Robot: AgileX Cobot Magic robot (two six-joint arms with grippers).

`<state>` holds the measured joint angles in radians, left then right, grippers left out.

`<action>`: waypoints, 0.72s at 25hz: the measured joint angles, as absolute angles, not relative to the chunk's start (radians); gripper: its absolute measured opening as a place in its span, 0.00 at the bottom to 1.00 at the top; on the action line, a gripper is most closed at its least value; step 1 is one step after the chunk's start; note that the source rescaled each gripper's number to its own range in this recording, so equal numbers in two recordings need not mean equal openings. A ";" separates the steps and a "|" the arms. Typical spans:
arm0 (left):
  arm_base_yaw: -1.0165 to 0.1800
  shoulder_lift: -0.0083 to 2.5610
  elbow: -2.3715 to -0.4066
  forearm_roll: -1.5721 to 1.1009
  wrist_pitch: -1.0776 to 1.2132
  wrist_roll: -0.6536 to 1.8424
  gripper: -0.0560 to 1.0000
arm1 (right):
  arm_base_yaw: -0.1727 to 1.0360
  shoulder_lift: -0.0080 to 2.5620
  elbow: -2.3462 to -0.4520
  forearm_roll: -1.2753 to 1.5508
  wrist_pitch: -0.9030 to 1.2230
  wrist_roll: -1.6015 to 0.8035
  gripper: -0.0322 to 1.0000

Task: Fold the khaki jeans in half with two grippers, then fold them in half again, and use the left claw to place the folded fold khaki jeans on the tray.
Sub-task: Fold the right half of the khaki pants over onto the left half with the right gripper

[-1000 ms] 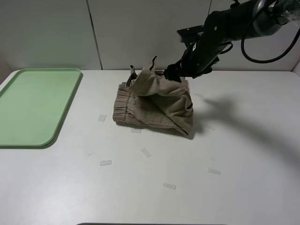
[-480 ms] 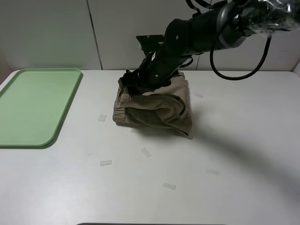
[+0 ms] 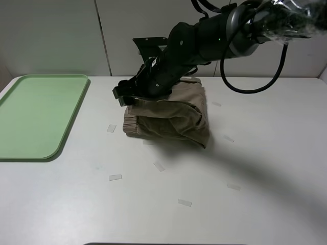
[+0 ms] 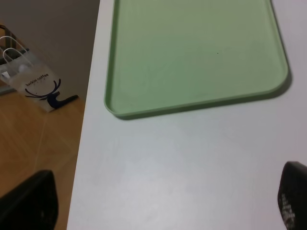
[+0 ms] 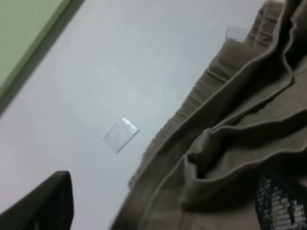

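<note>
Khaki jeans [image 3: 173, 117] lie in a folded bundle at centre frame in the exterior high view, on the white table [image 3: 255, 173], well apart from the tray [image 3: 36, 117] at the left. A second ago the right gripper [image 3: 124, 97] was open and empty at the bundle's upper right. It has since swept left across the garment, and the cloth is still rumpled. The second fold therefore is not yet laid.

In the right wrist view the fingers [image 5: 48, 203] stand wide apart, gripping nothing. The left gripper [image 4: 160, 203] is likewise spread and empty, near the tray's corner.

The gathered waistband faces left, toward the tray. The long axis runs left to right.
</note>
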<state>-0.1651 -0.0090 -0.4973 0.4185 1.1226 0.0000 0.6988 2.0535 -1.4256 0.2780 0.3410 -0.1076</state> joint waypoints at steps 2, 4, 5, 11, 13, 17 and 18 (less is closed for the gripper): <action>-0.165 -0.009 -0.497 0.419 1.123 0.000 0.92 | 0.692 2.044 -1.426 0.199 0.359 -0.120 0.84; -0.165 -0.009 -0.497 0.419 1.123 0.000 0.92 | 0.688 2.030 -1.426 0.115 0.379 -0.128 0.84; -0.165 -0.009 -0.497 0.419 1.123 0.000 0.92 | 0.688 2.020 -1.426 0.076 0.394 -0.129 0.84; -0.165 -0.009 -0.497 0.419 1.123 0.000 0.92 | 0.688 1.980 -1.426 0.000 0.480 -0.156 0.84; -0.165 -0.009 -0.497 0.419 1.123 0.000 0.92 | 0.688 1.969 -1.426 0.000 0.485 -0.166 0.84; -0.165 -0.009 -0.497 0.419 1.123 0.000 0.92 | 0.688 1.932 -1.426 -0.011 0.480 -0.173 0.84; -0.165 -0.009 -0.497 0.419 1.123 0.000 0.92 | 0.691 1.920 -1.426 -0.014 0.477 -0.174 0.84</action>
<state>-0.1651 -0.0090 -0.4973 0.4185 1.1226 0.0000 0.6905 1.9200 -1.4256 -0.0136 0.4773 -0.1740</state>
